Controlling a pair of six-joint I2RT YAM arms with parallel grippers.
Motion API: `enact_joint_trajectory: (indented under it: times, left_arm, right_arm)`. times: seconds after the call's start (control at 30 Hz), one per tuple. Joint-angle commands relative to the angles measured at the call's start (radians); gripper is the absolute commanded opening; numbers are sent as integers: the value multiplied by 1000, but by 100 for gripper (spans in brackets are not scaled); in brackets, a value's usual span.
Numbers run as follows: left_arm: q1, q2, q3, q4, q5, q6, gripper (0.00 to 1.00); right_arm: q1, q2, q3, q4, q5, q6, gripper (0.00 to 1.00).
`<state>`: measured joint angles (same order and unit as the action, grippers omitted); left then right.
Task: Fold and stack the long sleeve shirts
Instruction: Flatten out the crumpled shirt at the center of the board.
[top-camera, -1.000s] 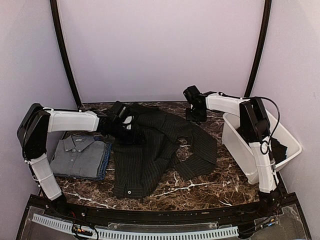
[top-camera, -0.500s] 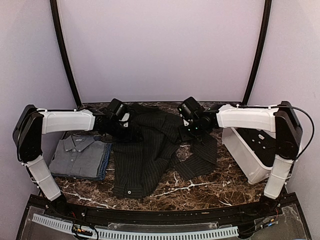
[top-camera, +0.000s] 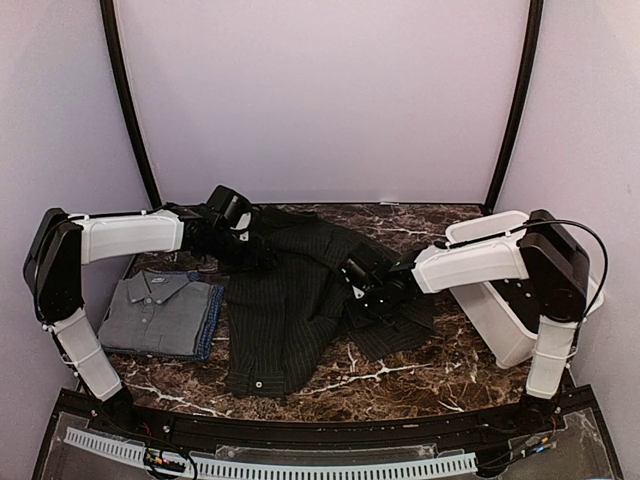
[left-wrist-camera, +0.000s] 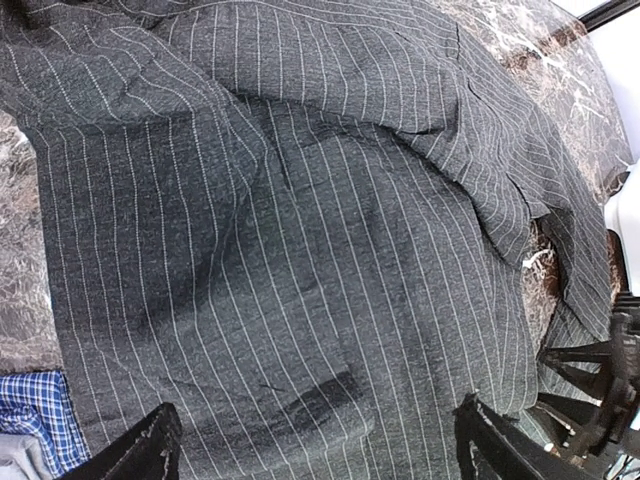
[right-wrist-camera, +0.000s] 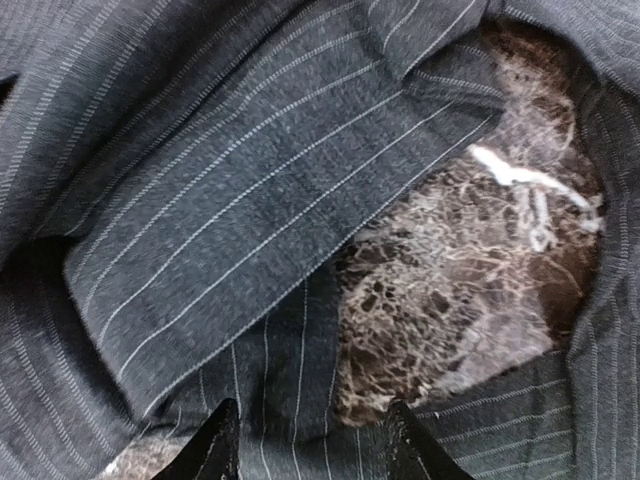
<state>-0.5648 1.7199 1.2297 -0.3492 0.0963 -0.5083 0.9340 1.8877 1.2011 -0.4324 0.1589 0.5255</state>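
Note:
A charcoal pinstriped long sleeve shirt lies spread and rumpled in the middle of the marble table. My left gripper hovers over its far left part, jaws wide open above the striped cloth, and holds nothing. My right gripper is low over the shirt's right side. Its jaws stand open over a sleeve fold and a patch of bare marble. At the left lies a folded grey shirt on top of a blue one.
A white plastic tub stands at the right edge behind the right arm. The blue checked cloth shows at the lower left of the left wrist view. The right gripper's dark frame shows at that view's right edge.
The right arm has swung from beside the tub leftward and nearer, down over the shirt's right sleeve, and its jaws have narrowed. The left gripper has shifted slightly back and left, still open.

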Motion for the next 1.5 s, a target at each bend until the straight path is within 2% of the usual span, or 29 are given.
enact_joint_trajectory:
  times: [0.0, 0.13, 0.2, 0.3, 0.5, 0.63, 0.73, 0.97, 1.07, 1.1, 1.17, 1.3, 1.47]
  left_arm:
    - [10, -17, 24, -19, 7, 7, 94]
    - [19, -2, 30, -6, 17, 7, 94]
    - [23, 13, 41, 1, 22, 3, 94]
    - [28, 49, 63, 9, 33, 0, 93]
    - [26, 126, 102, 59, 88, -18, 94]
    - [24, 184, 129, 81, 126, -34, 93]
    - [23, 227, 155, 90, 132, -33, 93]
    - [31, 317, 279, 44, 87, 12, 93]
    - [38, 335, 312, 25, 77, 20, 93]
    - [40, 337, 325, 21, 77, 25, 94]
    - [38, 333, 340, 0, 79, 28, 93]
    - [-1, 309, 338, 3, 127, 26, 93]
    - [-72, 307, 306, 64, 168, -19, 91]
  right_arm:
    - [11, 53, 36, 30, 10, 30, 44]
    - [20, 65, 15, 61, -2, 36, 36]
    - [23, 79, 19, 48, 0, 37, 24]
    - [25, 59, -11, -2, 36, 66, 0]
    - [-18, -137, -209, -114, 120, 122, 0]
    - [-52, -285, -329, -174, 114, 171, 0]
    - [-47, -364, -377, -190, 53, 195, 0]
    - [127, -396, -379, -162, -71, 257, 0]
    - [170, -382, -335, -187, -68, 262, 0]
    - [169, -389, -307, -206, -43, 258, 4]
    - [153, -408, -251, -247, 13, 235, 21]
    - [60, -427, -144, -241, 42, 147, 46]
    - [-105, -343, -8, -110, 18, 30, 52]
